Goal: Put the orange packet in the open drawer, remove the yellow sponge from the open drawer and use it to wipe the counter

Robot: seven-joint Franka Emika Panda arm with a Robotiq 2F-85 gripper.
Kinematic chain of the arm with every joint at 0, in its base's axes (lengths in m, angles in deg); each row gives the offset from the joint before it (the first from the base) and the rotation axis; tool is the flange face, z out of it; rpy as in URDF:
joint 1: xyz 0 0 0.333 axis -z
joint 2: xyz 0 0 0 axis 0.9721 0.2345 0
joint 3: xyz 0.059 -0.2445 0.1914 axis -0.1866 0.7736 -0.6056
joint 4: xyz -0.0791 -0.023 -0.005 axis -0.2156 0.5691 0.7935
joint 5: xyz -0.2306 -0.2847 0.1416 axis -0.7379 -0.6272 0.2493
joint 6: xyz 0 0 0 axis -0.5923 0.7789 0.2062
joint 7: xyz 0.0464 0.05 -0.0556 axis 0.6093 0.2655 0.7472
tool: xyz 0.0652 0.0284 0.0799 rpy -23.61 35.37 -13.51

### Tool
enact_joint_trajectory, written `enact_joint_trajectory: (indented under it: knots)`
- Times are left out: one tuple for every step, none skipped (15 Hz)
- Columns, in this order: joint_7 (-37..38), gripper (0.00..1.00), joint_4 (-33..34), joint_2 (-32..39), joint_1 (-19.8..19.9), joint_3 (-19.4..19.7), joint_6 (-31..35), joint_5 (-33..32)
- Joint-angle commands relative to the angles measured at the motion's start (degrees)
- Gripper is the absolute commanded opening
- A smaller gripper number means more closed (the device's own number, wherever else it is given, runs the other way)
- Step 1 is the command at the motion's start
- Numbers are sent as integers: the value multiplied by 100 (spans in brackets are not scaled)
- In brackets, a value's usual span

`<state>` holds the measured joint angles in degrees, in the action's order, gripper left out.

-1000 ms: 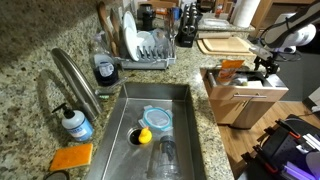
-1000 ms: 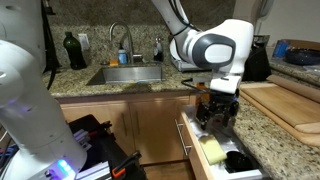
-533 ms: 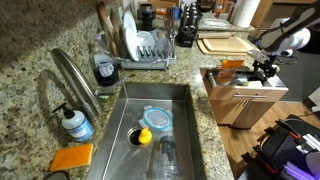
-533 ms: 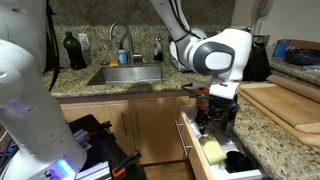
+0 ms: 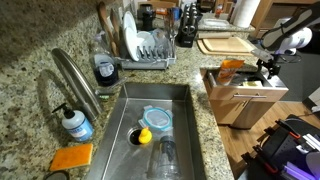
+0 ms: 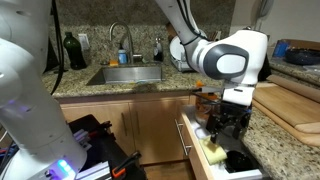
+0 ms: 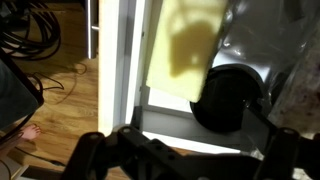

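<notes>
- Granite counter (image 5: 30, 40) fills the left and top of an exterior view; you can see more of it at the right edge of the frame beside the robot.
- Steel sink (image 5: 135, 100) sits mid-frame, with a blue lid, a small yellow item and a clear glass lying in the basin.
- Your white Panda arm (image 6: 235, 65) reaches down from the upper right of the frame to mid-right.
- Open drawer (image 5: 245, 93) juts out at mid-right; in the wrist view its whitish wall (image 7: 125, 60) runs top to bottom, with wood floor and cables to the left.
- Wooden cutting board (image 5: 225, 44) lies on the counter at upper right, next to the dish rack (image 5: 150, 48).
- Your gripper (image 6: 228, 128) hangs over the drawer with its jaws spread wide and nothing between them.
- Yellow sponge (image 7: 185, 45) lies inside the drawer at top centre of the wrist view, touching a black round object (image 7: 228, 100) just below it.
- Orange packet (image 5: 232, 64) shows at the drawer's upper end, close to the gripper; it rests in the drawer, not on the granite.
- Flat orange sponge (image 5: 70, 157) sits at lower left, near a soap bottle (image 5: 75, 124).
</notes>
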<state>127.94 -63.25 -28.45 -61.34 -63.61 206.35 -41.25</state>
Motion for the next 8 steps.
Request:
enact_joint_trajectory:
  knots:
    - [-57,100,77,57,-36,74,-22,31]
    - [-64,100,126,96,-31,93,-26,28]
    - [-65,100,153,121,-30,100,-29,27]
    - [-65,100,170,140,-30,101,-30,27]
    - [-24,100,302,291,-13,82,-133,72]
    - [48,100,452,513,-14,74,-248,76]
    - [15,100,509,618,-10,45,-366,62]
    - [43,100,525,696,-46,49,-387,22]
